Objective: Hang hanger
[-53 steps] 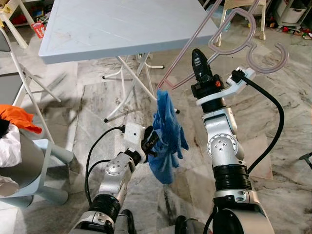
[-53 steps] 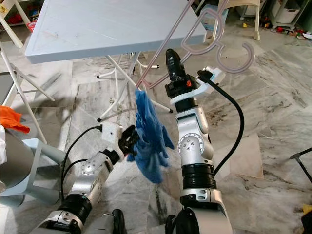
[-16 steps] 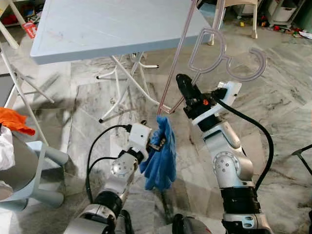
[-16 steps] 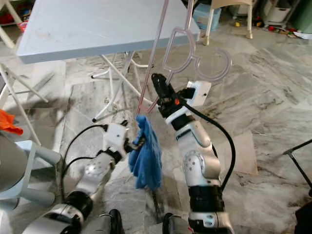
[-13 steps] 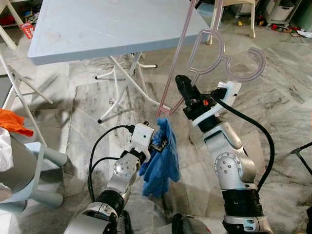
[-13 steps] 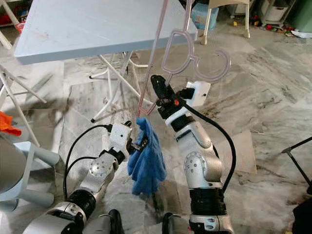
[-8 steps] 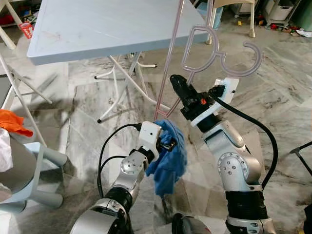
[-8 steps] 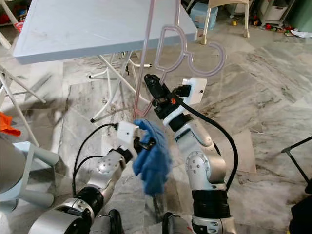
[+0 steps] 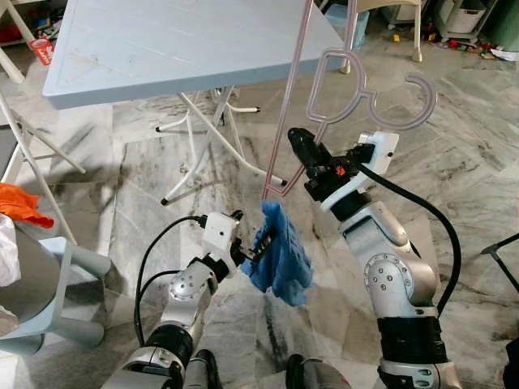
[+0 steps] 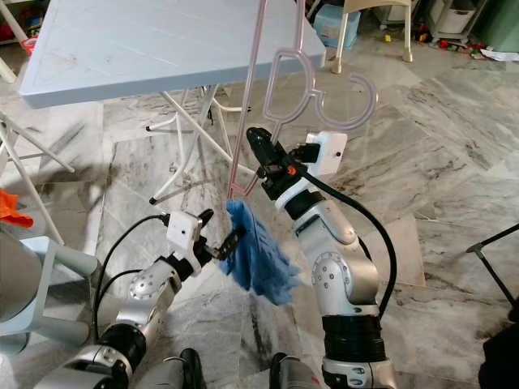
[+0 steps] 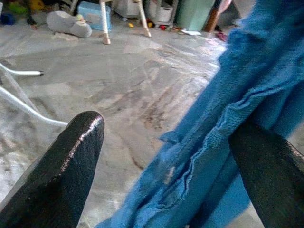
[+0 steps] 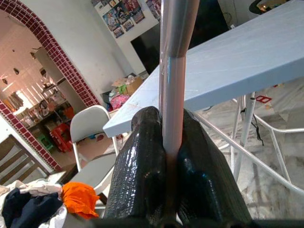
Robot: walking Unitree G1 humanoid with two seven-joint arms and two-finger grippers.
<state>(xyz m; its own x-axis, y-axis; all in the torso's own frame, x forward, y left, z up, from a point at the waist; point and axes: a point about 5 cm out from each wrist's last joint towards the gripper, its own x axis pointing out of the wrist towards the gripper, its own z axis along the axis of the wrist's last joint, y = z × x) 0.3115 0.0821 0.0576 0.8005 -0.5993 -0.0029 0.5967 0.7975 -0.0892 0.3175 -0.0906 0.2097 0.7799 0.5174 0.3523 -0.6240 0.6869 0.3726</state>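
Hanger, translucent pink, stands raised before a pale blue folding table; I judge it is held high so its hook clears for hanging. Blue cloth dangles from its lower corner. My right gripper is clenched on the hanger bar; right wrist view confirms the pinch. Left gripper is spread; left wrist view shows cloth between its fingers, ungripped.
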